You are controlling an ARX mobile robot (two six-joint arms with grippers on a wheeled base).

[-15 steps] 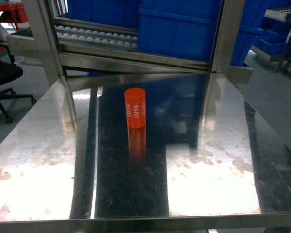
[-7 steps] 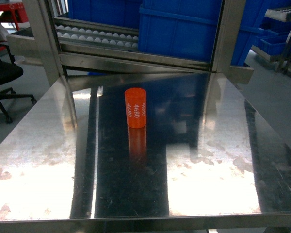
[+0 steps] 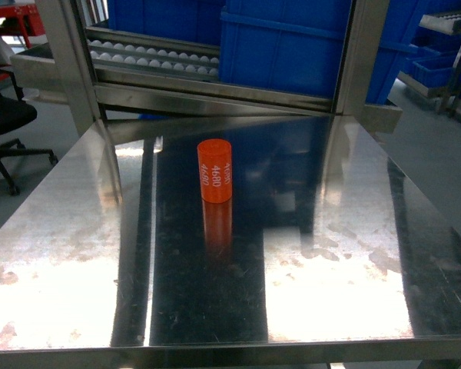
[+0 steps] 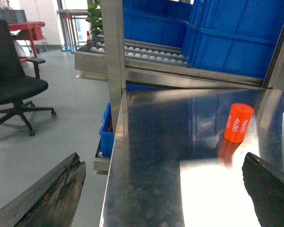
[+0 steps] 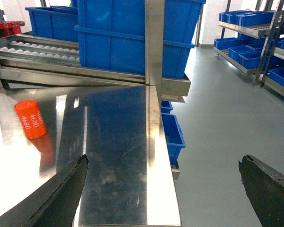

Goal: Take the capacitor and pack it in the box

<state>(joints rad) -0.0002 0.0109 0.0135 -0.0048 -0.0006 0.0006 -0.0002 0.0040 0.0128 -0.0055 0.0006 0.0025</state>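
Just past the middle of the steel table (image 3: 330, 261), toward 12 o'clock in the head view, the orange capacitor (image 3: 215, 171) stands upright and alone, white "4680" printed down its side, its reflection running toward 6 o'clock on the sheet. Beyond it at 12 o'clock sit a roller rack (image 3: 150, 58) and blue bins (image 3: 292, 46); a black office chair (image 3: 4, 123) is at 9 o'clock on the floor. The left gripper (image 4: 163, 189) has its dark fingers (image 4: 52, 196) spread wide apart, holding nothing, with the capacitor at its 1 o'clock; the right gripper (image 5: 163, 189) is likewise spread and bare, the capacitor at its 10 o'clock
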